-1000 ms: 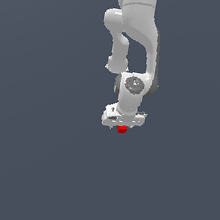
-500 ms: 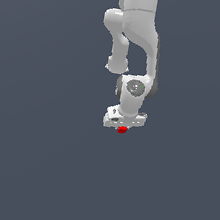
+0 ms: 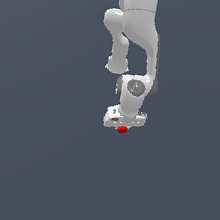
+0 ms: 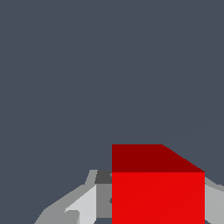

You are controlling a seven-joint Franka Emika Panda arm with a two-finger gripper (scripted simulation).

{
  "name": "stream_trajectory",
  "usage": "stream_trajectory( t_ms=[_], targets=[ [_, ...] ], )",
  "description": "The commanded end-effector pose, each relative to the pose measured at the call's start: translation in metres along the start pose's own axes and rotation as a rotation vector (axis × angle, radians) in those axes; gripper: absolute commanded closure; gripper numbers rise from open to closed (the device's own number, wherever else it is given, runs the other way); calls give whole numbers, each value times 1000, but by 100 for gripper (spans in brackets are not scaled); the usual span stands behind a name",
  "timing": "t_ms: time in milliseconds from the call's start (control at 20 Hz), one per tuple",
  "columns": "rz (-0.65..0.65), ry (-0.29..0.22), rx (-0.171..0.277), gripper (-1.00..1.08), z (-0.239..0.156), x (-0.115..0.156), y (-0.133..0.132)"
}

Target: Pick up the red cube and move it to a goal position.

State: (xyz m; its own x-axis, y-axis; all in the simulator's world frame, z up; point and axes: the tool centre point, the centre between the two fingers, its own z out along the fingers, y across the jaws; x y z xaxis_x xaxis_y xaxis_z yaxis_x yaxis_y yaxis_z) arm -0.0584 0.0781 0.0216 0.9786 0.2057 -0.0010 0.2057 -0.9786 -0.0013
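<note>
The red cube (image 3: 122, 130) shows as a small red spot just under the white gripper (image 3: 122, 128) in the exterior view, near the middle of the picture. In the wrist view the red cube (image 4: 157, 188) fills the space between the two grey fingers (image 4: 85, 203), which press on its sides. The gripper (image 4: 153, 205) is shut on the cube. The white arm comes down from the top of the exterior view, and most of the cube shows below the hand there.
A plain dark grey-blue ground (image 3: 32, 160) lies all around the arm in both views. No other object or marker shows.
The hand and the red cube have shifted very slightly, by a pixel or two, in the exterior view. The grip stays the same.
</note>
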Motion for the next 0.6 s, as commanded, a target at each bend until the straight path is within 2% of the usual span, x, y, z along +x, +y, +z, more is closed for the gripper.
stream_trajectory(
  t_ms=[0,550],
  targets=[
    [0,1,0,108,-4,2,-1],
    [0,1,-1,108,-50,20,-8]
  ],
)
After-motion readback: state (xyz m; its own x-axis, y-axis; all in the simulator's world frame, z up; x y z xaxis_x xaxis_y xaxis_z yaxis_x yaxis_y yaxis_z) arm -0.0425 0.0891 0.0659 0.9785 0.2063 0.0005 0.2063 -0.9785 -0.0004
